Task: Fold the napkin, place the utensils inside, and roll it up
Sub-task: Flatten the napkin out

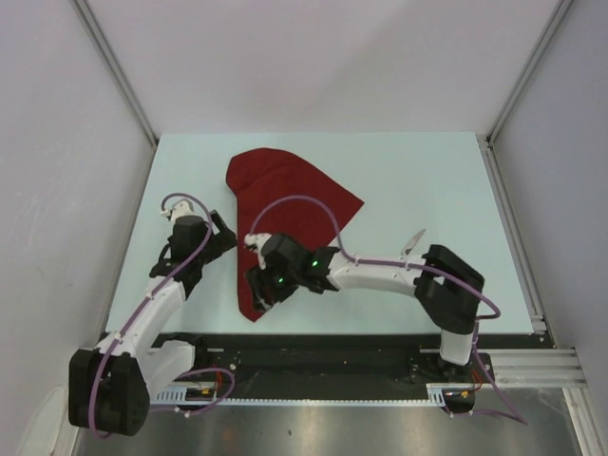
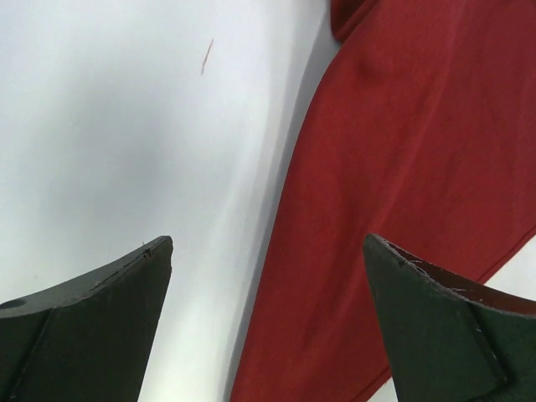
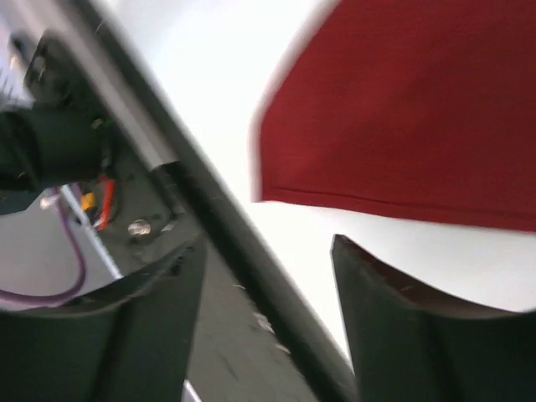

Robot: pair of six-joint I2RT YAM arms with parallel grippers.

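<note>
Both spread empty, my right claw (image 1: 258, 290) hung over the near tip of the napkin (image 1: 294, 195), my left claw (image 1: 226, 237) just beside its left edge.

Beyond the napkin (image 1: 285, 204) and to its right, the bench (image 1: 427, 171) lies open as far as the white walls (image 1: 313, 66) that close the far edge and both sides. Just left of the napkin, the left gripper (image 1: 224, 237) fills the narrow strip, jaws wide. The right gripper (image 1: 256, 285) hangs over the napkin's near tip, jaws apart. Its arm (image 1: 380, 274) bars the near right, and a utensil (image 1: 412, 243) lies just beyond it.
</note>
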